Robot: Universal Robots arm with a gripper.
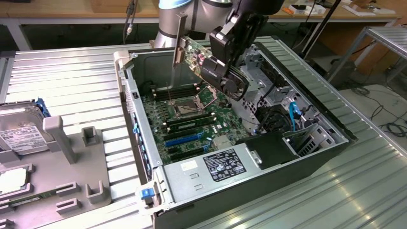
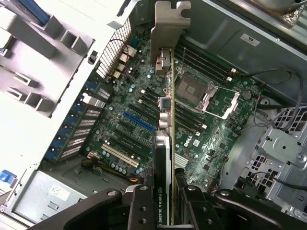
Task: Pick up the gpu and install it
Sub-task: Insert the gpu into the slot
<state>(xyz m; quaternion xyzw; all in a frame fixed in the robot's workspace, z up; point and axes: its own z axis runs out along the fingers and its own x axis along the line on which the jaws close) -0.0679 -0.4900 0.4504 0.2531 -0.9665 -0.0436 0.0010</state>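
Note:
The gpu hangs in the air above the open computer case, green card on edge with its silver end bracket toward the case's rear wall. My gripper is shut on the card near its black cooler. In the wrist view the gpu appears edge-on over the motherboard, with the bracket at its far end and my gripper clamped on the cooler end. It hovers clear of the blue expansion slot.
Inside the case lie the motherboard with an open CPU socket, memory sticks, a power supply and drive cages. At the exterior view's left stand a grey fixture tray and a silver hard drive.

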